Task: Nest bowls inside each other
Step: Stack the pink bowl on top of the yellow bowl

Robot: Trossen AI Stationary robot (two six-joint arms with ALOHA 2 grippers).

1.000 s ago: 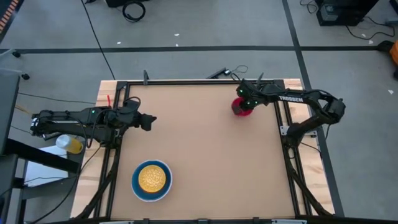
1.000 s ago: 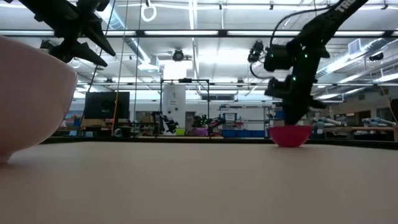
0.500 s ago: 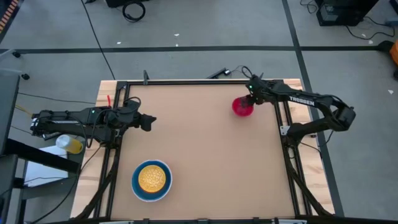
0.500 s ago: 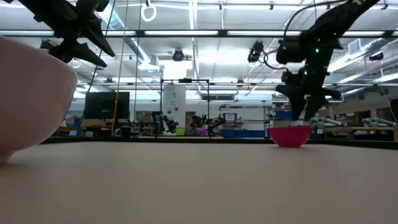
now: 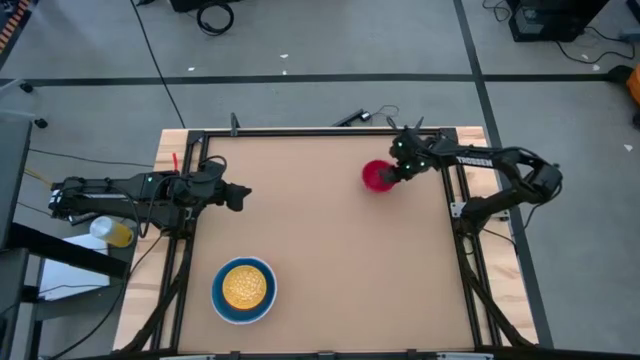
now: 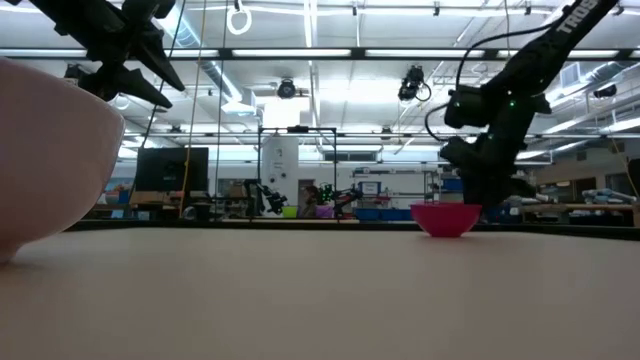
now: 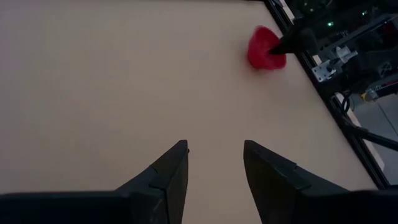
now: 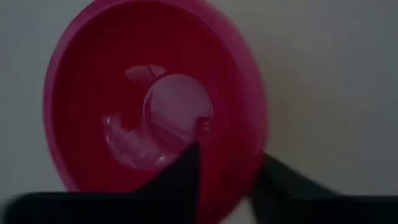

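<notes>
The small red-magenta bowl (image 5: 375,175) stands upright on its base at the table's far right, also seen in the low view (image 6: 444,219) and the left wrist view (image 7: 263,50). My right gripper (image 5: 391,176) is at its right rim, fingers astride the wall (image 8: 230,158). A stack of nested bowls (image 5: 244,290), white and light blue outside with speckled yellow-gold inside, rests on the table near the front left; it looms pale in the low view (image 6: 50,150). My left gripper (image 5: 240,196) hangs open over the table's left side (image 7: 214,162), holding nothing. My right gripper has the red bowl's wall at the rim on its right side (image 8: 239,171), one finger (image 8: 186,171) inside the bowl and the other (image 8: 280,177) outside. The fingers come steeply from above, slanting in from the table's right. The bowl stays level with its base on the table.
Bare tabletop (image 5: 320,250) lies between the red bowl and the stack. Black frame rails (image 5: 455,200) run along the table's right and left edges. A yellow-capped bottle (image 5: 112,232) lies off the table's left side.
My right gripper has lifted off the red bowl's middle, gone to its right rim and come down there, astride the wall. The bowl has slid a little toward the table's left edge, staying upright on the table.
</notes>
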